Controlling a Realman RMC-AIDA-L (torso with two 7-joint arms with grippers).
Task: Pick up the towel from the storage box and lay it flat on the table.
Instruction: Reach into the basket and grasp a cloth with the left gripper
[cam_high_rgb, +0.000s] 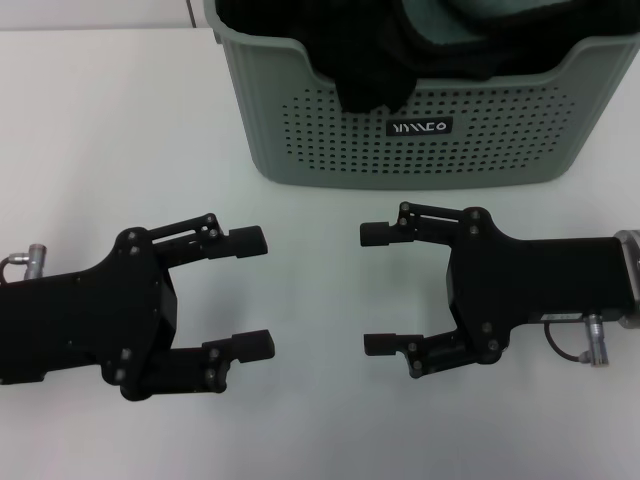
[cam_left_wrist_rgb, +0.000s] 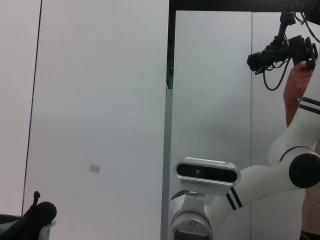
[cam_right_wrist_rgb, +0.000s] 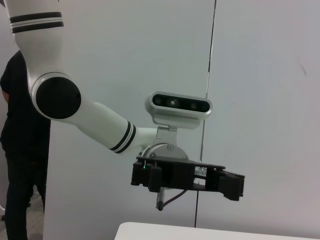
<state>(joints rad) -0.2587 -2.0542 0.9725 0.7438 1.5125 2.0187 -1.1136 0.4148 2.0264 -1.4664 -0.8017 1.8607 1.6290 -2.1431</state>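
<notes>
Fingers spread on both grippers, left (cam_high_rgb: 255, 292) and right (cam_high_rgb: 380, 290), facing above table (cam_high_rgb: 100, 150).

A black cloth (cam_high_rgb: 370, 60) lies bunched, one fold hanging over a rim. Just right of the black cloth, and touching it, sits a grey-teal cloth (cam_high_rgb: 440, 20) with a black rim, cut off by the top edge of the head view. The wrist views show white wall panels (cam_left_wrist_rgb: 100, 100) with a small grey mark (cam_left_wrist_rgb: 94, 168), a raised black camera rig (cam_left_wrist_rgb: 282, 52), and a person in dark clothes (cam_right_wrist_rgb: 20, 140).
</notes>
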